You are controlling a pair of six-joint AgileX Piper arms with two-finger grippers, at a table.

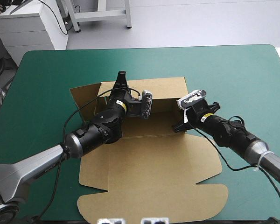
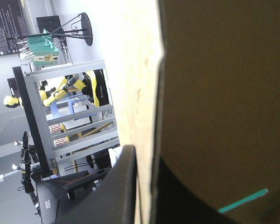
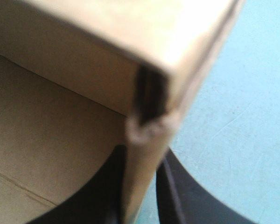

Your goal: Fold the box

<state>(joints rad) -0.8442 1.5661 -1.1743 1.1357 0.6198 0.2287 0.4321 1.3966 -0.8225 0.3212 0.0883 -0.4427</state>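
Observation:
The brown box (image 1: 154,163) lies mid-table, its back part raised into walls and its wide lid flat toward the near edge. My left gripper (image 1: 120,80) is at the back left wall, shut on the box. In the left wrist view the box wall (image 2: 130,70) runs edge-on through my gripper (image 2: 147,163), one black finger on each side. My right gripper (image 1: 179,125) sits at the right wall's near corner. The right wrist view shows that box wall (image 3: 144,182) between my gripper's fingers, with the box floor (image 3: 46,149) beside it.
A side flap (image 1: 84,95) of the box splays outward at the back left. The teal-green cover (image 1: 233,74) shows bare around the box. A white cabinet (image 1: 32,28) stands beyond the table's far left corner.

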